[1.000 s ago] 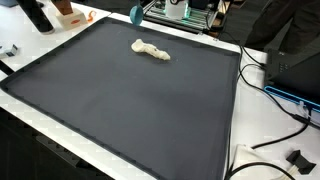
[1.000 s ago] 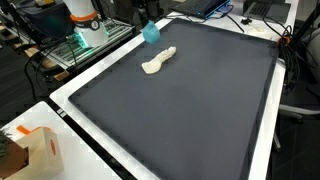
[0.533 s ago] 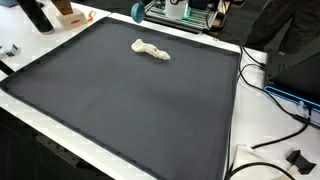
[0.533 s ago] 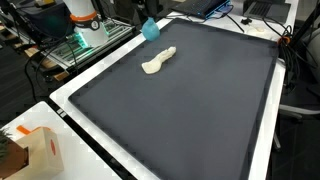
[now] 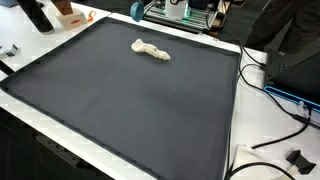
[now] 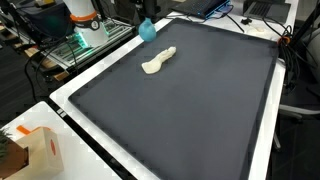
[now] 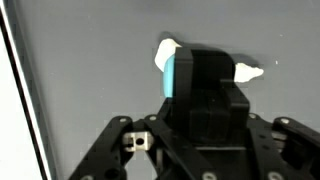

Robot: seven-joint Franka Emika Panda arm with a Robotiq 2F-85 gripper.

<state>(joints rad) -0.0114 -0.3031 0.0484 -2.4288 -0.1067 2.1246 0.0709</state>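
A cream, lumpy, elongated object (image 5: 151,50) (image 6: 158,60) lies on the dark mat (image 5: 130,100) (image 6: 190,100) near its far edge. My gripper (image 7: 205,70) hovers above it, and its black fingers holding a teal object hide the cream object's middle. Only the two pale ends (image 7: 166,50) stick out on either side. In both exterior views the held teal object (image 5: 136,12) (image 6: 147,29) shows, at the mat's edge, a short way from the cream object and not touching it. The fingers are partly open with the teal object between them.
A white border (image 5: 240,110) frames the mat. Cables (image 5: 275,85) and dark gear lie along one side. A metal rack with the robot base (image 6: 85,30) stands behind the mat, and an orange-and-white box (image 6: 40,150) sits near one corner.
The teal object has drifted slightly up and left in an exterior view. The cream object has not moved.
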